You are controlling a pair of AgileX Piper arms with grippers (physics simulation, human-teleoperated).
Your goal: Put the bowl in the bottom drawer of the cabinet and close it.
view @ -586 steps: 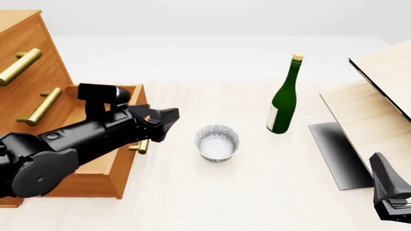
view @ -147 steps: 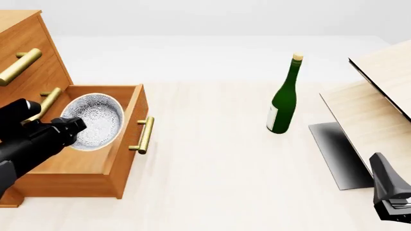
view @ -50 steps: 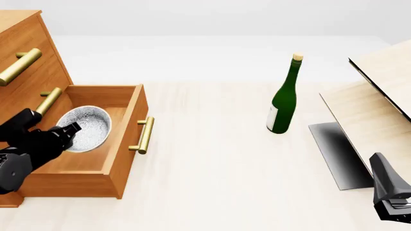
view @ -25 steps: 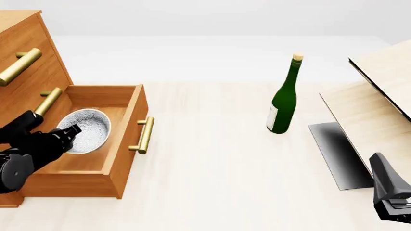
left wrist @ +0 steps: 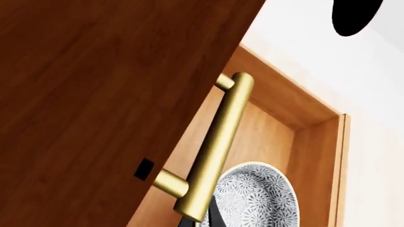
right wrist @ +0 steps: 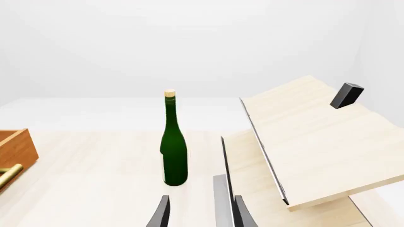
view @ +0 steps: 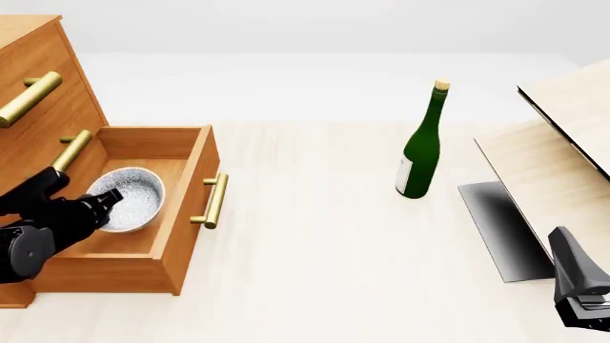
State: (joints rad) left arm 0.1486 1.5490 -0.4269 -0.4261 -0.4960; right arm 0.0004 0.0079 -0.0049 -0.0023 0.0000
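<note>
Inside the pulled-out bottom drawer, at about nine o'clock in the front view, the left gripper reaches down onto the near-left rim of the bowl. Its black fingertips show in the left wrist view as a thin dark wedge against the bowl's rim, so it appears pinched on that rim, though most of the jaws are cut off at the picture's edge. The bowl sits upright on the drawer floor, speckled inside facing up, closer to the drawer's front panel than to the cabinet body. The drawer stands wide open, its brass bar handle on the outward face toward three o'clock.

Above the bowl, the middle drawer's brass handle crosses close before the wrist camera, and in the front view it lies at about eleven o'clock from the gripper. The cabinet rises at ten o'clock, with the top drawer's handle higher up.

The right gripper idles at five o'clock of the front view, well apart from the drawer. Its two fingers stand parted with nothing between them. Ahead of it stands the green bottle, upright at about two o'clock on the table. A pale wood board leans at three o'clock beside a dark flat panel.
</note>
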